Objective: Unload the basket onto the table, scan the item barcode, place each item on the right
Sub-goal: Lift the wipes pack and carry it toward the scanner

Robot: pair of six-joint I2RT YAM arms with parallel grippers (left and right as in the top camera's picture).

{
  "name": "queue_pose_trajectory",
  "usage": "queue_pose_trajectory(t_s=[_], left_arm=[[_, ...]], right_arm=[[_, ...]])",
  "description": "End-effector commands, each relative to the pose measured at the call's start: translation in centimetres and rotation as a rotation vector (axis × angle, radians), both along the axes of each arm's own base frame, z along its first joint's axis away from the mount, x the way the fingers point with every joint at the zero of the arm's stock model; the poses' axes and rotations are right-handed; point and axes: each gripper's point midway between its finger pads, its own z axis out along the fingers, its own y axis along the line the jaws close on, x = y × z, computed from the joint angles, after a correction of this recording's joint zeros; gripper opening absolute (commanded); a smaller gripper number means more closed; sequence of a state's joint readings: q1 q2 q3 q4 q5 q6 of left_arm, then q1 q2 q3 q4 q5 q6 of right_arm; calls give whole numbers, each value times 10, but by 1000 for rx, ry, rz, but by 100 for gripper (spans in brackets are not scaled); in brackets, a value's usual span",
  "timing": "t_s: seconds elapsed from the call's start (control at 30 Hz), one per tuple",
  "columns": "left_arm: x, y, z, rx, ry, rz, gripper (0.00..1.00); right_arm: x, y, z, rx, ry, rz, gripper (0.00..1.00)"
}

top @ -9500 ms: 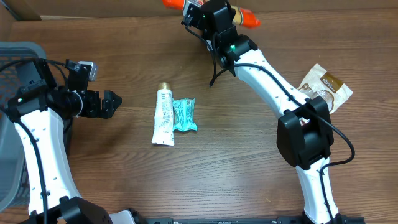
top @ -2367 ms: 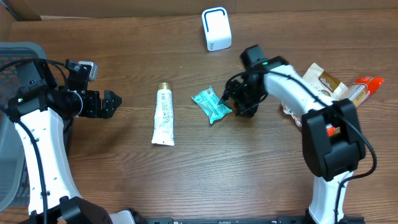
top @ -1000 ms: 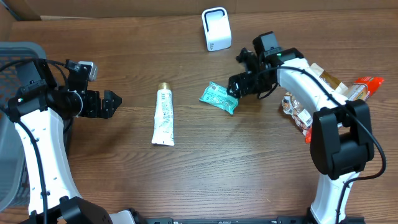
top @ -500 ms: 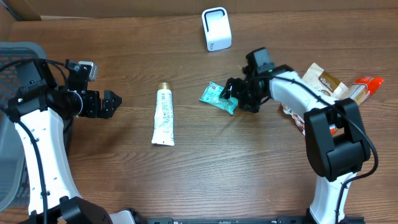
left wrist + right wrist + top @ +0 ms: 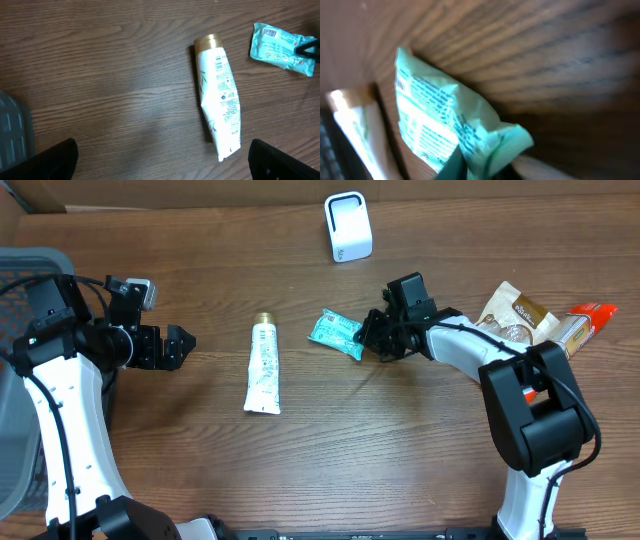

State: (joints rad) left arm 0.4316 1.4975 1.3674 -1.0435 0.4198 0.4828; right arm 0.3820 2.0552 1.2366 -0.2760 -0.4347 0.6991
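I had the right pincer (image 5: 366, 340) clenched on the crumpled right end of the teal packet (image 5: 335, 329). The packet lay on the counter (image 5: 300, 460), between the tube (image 5: 262, 366) and that arm, on the near side of the white scanner (image 5: 348, 227). The left pincer (image 5: 183, 345) hung wide open beside the basket (image 5: 25, 258), well apart from the tube.

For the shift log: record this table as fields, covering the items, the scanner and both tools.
right tool: shut on one end of the teal packet
left tool: open, holding nothing
white tube: lying flat, left of the packet, untouched
scanner: standing upright, beyond the packet
barcode: on the packet's upturned face, at the end away from the right tool
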Motion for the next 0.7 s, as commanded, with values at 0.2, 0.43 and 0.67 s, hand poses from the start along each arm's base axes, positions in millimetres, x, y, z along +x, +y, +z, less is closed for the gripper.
queue_pose_trajectory(t_s=[0.2,0.43,0.67], left_arm=[[2,-5,-1,-5,-6,-29,99],[2,-5,-1,-5,-6,-29,99],[2,-5,-1,-5,-6,-29,99]], right_arm=[[-19,24,47,254,-116,327,4],[-19,-9,124,382,-231,358,4],[-37,-39,177,344,-360,394,4]])
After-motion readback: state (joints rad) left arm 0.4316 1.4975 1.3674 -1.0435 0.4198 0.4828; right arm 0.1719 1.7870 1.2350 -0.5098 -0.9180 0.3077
